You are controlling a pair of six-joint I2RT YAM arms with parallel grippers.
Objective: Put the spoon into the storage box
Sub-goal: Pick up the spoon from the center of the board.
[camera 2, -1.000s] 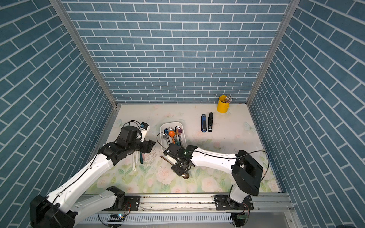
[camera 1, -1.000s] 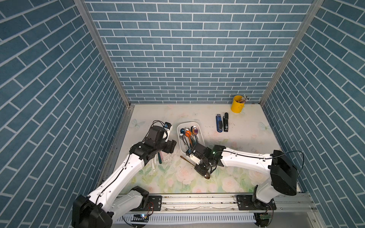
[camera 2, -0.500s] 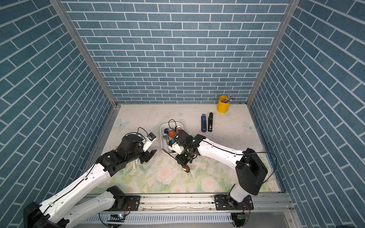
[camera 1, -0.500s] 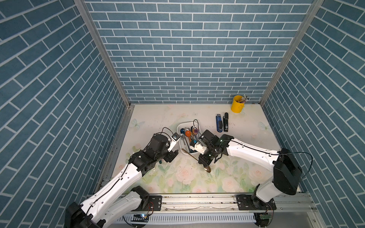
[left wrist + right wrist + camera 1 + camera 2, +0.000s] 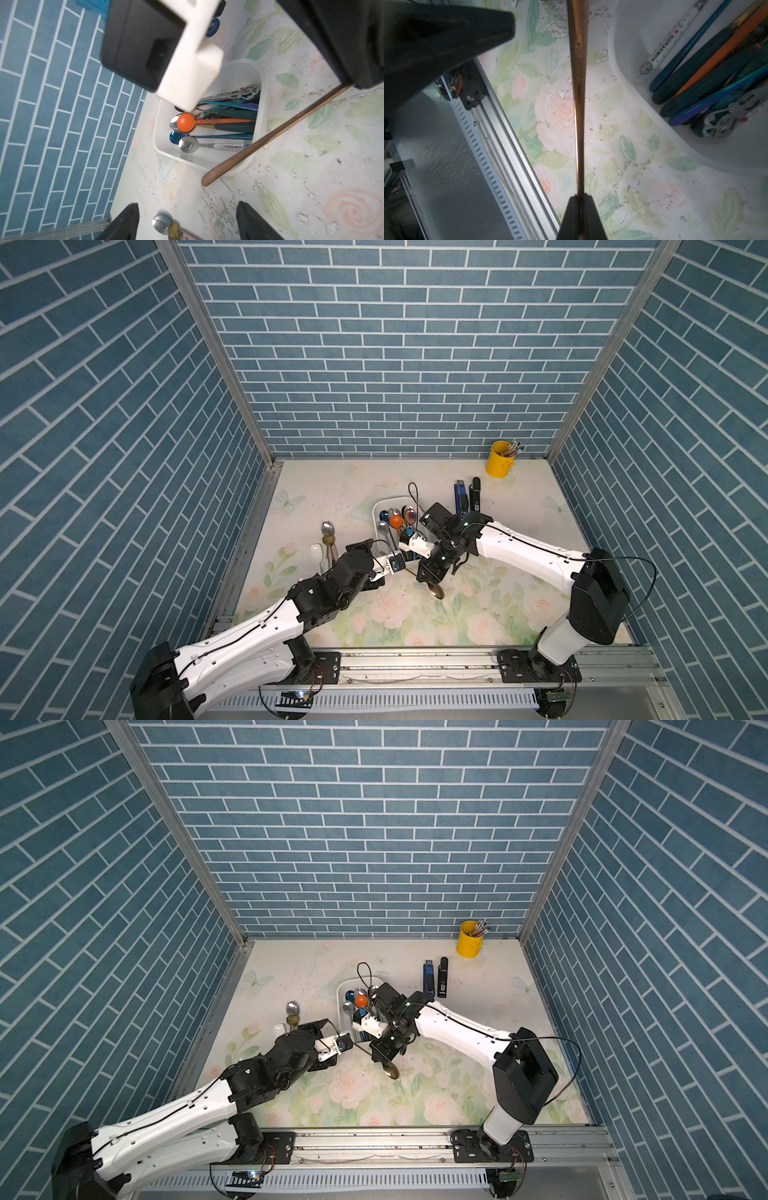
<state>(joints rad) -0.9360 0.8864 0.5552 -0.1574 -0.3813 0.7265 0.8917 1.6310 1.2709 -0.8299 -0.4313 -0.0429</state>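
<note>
Gripping the copper spoon [image 5: 579, 104] by its handle, the right gripper [image 5: 581, 199] holds it beside the storage box [image 5: 264, 93] — not yet inside; the left gripper [image 5: 187, 218] hangs open, empty.

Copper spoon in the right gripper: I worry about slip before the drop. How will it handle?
Probably stiff: the copper spoon runs straight from the right gripper. Its glossy, narrow handle may pivot, since it is pinched at one spot.
</note>
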